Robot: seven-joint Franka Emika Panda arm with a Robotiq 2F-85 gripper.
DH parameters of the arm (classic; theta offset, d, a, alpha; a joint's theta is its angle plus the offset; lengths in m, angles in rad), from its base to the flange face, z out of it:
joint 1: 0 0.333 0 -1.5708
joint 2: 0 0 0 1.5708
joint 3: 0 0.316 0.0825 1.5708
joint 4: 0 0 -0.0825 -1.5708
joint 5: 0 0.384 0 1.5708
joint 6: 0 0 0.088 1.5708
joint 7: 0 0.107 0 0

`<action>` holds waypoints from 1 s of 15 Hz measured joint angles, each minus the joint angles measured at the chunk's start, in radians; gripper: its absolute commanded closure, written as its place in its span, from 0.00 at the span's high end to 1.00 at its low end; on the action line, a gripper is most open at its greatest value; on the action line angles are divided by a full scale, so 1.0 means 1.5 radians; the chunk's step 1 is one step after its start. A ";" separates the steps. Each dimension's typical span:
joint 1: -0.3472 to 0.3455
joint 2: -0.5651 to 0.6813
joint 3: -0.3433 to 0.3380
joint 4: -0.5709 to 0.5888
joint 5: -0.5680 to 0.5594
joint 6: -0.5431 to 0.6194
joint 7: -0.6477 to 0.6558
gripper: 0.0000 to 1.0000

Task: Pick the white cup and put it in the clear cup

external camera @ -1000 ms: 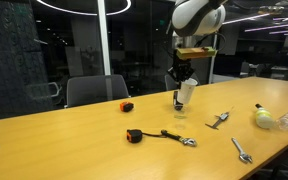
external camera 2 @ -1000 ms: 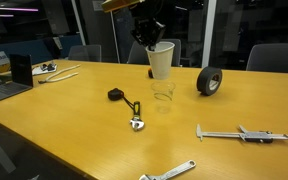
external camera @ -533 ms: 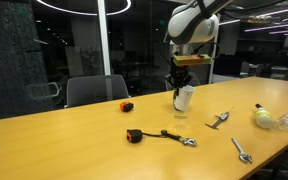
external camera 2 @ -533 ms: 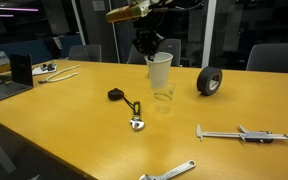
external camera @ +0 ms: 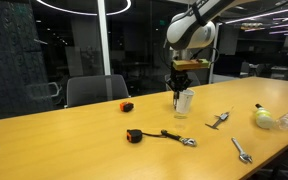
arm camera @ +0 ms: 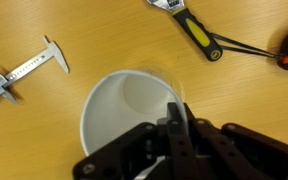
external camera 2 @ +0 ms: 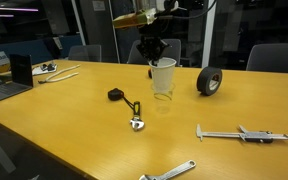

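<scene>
My gripper is shut on the rim of the white cup and holds it upright. The cup's lower part sits inside the mouth of the clear cup, which stands on the wooden table. In an exterior view the white cup hangs under the gripper and hides the upper part of the clear cup. The wrist view looks down into the white cup, with the fingers pinching its right rim. A thin edge of the clear cup shows just outside it.
A black tape roll stands close beside the cups. A caliper, a wrench on a black cord, a tape measure and a laptop lie on the table. A pale yellowish object lies far off.
The gripper has come down with the white cup, from above the clear cup to partly inside it. Nothing else moved.
</scene>
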 measured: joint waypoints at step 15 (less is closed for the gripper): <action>0.001 0.035 -0.009 0.029 0.000 -0.002 0.000 0.70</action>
